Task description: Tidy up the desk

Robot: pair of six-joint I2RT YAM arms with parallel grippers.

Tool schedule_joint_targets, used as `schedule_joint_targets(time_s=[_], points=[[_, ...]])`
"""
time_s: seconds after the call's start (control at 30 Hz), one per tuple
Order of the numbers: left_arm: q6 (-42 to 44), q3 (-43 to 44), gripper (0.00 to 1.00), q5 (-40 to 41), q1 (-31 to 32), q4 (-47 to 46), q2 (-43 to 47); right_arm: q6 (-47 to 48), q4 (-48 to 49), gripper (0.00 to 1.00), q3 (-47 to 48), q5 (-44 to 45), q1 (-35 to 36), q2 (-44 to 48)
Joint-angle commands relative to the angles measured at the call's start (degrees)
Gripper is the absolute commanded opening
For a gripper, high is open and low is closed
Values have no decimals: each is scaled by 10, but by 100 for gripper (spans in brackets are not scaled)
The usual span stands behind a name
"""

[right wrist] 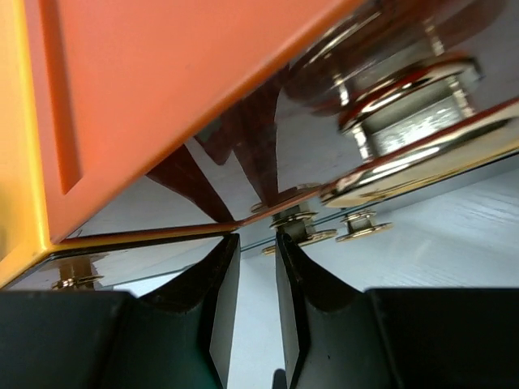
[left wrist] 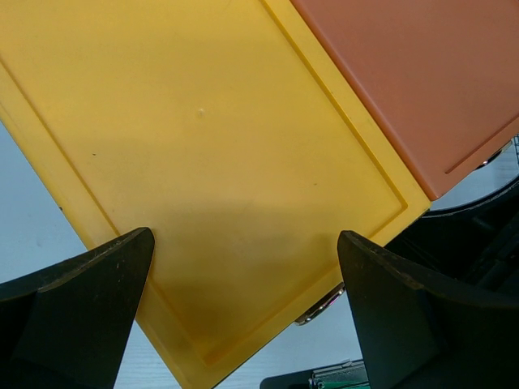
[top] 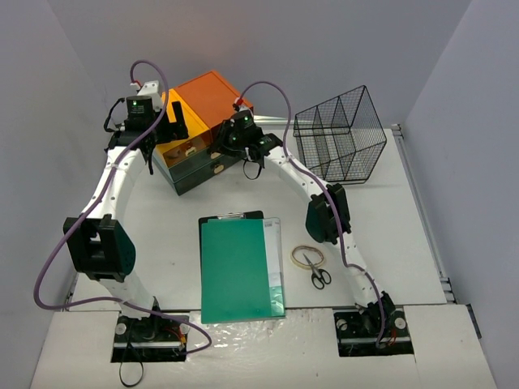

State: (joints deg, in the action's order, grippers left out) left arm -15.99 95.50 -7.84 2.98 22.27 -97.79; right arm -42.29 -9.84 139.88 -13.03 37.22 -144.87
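Observation:
The white desk holds a drawer unit at the back with an orange top and a yellow top beside it. My left gripper hovers over the yellow top, its jaws wide open and empty. My right gripper is low at the unit's shiny front, right by its gold knobs. Its jaws stand a narrow gap apart with nothing between them. The drawers at the unit's left front are shut.
A black clipboard with green paper lies mid-desk. A tape roll and scissors lie to its right. A black wire basket stands at the back right. A metal rail runs along the right edge.

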Motion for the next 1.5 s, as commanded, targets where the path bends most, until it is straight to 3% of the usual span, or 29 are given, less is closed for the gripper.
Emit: schedule_joint_targets(time_s=[0.0,0.27,0.47,0.63,0.77,1.2,1.47], points=[[-3,-12,97,30,-13,117,3,-29,92,23,20,-26,11,14],[-4,-8,97,34,-13,117,4,-20,92,24,-154,44,7,140],[-4,-3,97,34,-14,117,-1,-32,107,34,-291,64,6,205],[-4,-2,97,32,-14,117,-1,-109,205,43,-357,17,-11,214],[-2,-8,97,31,-14,116,0,-243,407,48,-479,-10,-35,224],[-3,-10,97,27,-15,111,-6,-393,593,49,-444,-48,-36,129],[-3,-5,97,27,-15,112,-11,-433,620,49,-412,-57,-36,91]])
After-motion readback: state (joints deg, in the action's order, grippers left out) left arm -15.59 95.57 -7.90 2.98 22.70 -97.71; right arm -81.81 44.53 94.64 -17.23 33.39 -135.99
